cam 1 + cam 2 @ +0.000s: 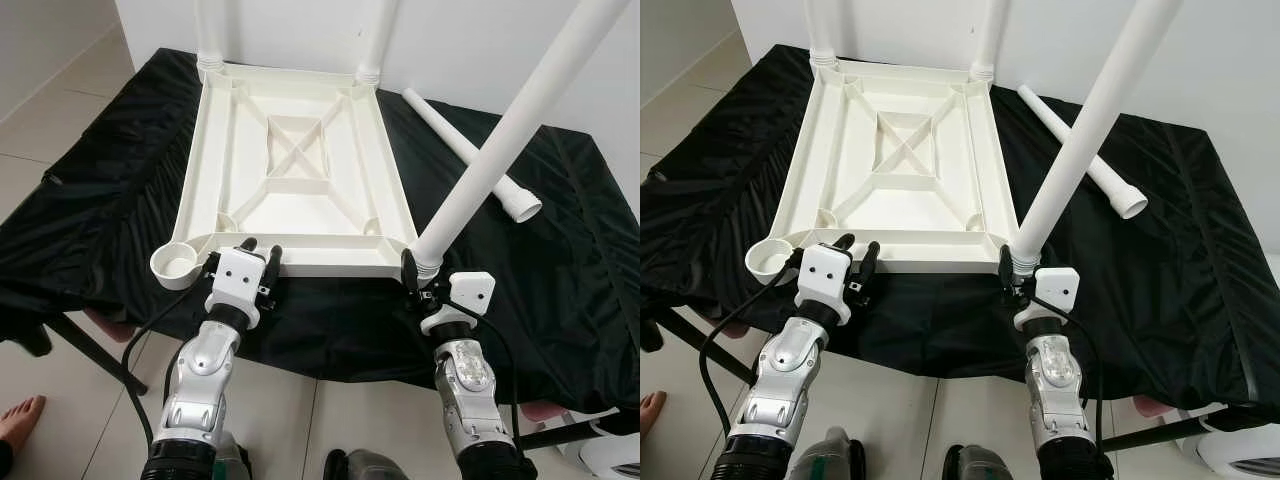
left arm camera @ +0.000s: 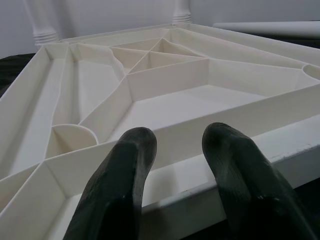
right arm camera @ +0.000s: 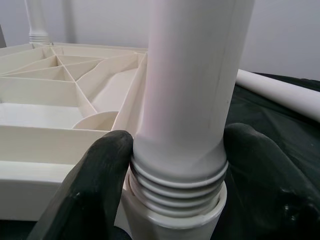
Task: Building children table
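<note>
Eye views: white plastic tabletop [image 1: 300,110] lies upside down on the black cloth [image 1: 560,250], ribs up. Two legs stand in its far corner sockets, a third leg [image 1: 500,140] leans out of the near right corner, and the empty socket [image 1: 175,264] sits at the near left corner. The loose fourth leg [image 1: 470,155] lies on the cloth just right of the tabletop. Left wrist view: left gripper [image 2: 172,165] rests spread on the tabletop's near rim, gripping nothing. Right wrist view: right gripper [image 3: 175,165] is clamped around the third leg at its threaded base; several threads show above the socket, so I judge it not fully screwed in. Left to do: seat it, then fit the loose leg.
</note>
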Motion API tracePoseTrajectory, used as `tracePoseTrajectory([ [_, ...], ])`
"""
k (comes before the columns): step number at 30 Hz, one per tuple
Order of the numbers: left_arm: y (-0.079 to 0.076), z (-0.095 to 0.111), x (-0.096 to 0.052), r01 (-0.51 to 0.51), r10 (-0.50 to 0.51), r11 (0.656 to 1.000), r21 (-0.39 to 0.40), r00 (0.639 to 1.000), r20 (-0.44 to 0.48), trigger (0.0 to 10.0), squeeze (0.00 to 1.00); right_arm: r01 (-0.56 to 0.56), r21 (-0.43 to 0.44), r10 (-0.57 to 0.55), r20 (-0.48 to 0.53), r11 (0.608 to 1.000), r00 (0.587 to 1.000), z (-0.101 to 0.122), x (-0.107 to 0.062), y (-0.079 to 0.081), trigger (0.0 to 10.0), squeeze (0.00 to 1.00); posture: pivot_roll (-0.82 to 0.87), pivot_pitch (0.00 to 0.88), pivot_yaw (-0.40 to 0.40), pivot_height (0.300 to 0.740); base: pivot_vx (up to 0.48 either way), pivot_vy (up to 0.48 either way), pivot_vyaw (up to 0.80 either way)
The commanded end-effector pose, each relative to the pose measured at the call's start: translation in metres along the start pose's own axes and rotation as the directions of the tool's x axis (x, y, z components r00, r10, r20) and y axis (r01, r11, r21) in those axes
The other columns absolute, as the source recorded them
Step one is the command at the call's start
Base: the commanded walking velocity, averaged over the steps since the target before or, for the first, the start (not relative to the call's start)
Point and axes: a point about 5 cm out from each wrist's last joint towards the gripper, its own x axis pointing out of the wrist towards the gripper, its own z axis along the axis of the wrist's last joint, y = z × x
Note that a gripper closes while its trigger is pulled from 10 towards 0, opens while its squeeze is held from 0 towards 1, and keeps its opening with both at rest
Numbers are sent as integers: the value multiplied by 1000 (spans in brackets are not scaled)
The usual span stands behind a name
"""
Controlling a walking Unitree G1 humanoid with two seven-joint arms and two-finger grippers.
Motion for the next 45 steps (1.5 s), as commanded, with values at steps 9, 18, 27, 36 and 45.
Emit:
tracePoseTrajectory([
  [9, 2, -5, -6, -163, 162, 986, -37, 986, -30, 10000, 0, 19, 9, -19, 1, 1000, 1000, 3, -2, 3, 10000, 0, 48, 52, -74, 740, 0, 0, 0],
  [18, -1, -6, -6, -147, 146, 989, -16, 989, -26, 10000, 0, 24, 14, -23, -27, 1000, 999, -3, -6, 4, 10000, 0, 48, 62, -78, 740, 0, 0, 0],
  [27, 0, -6, -4, -163, 162, 986, -28, 986, -26, 10000, 0, 64, 25, -62, -66, 998, 996, -9, -8, 2, 10000, 0, 45, 61, -79, 740, 0, 0, 0],
  [36, 3, -5, -3, -172, 172, 984, -35, 985, -23, 10000, 0, 73, 23, -71, -68, 997, 995, -9, -7, 2, 10000, 0, 48, 58, -80, 740, 0, 0, 0],
  [45, 4, -5, -3, -178, 177, 983, -39, 984, -25, 10000, 0, 76, 29, -74, -72, 997, 995, -9, -6, 3, 10000, 0, 52, 60, -79, 740, 0, 0, 0],
])
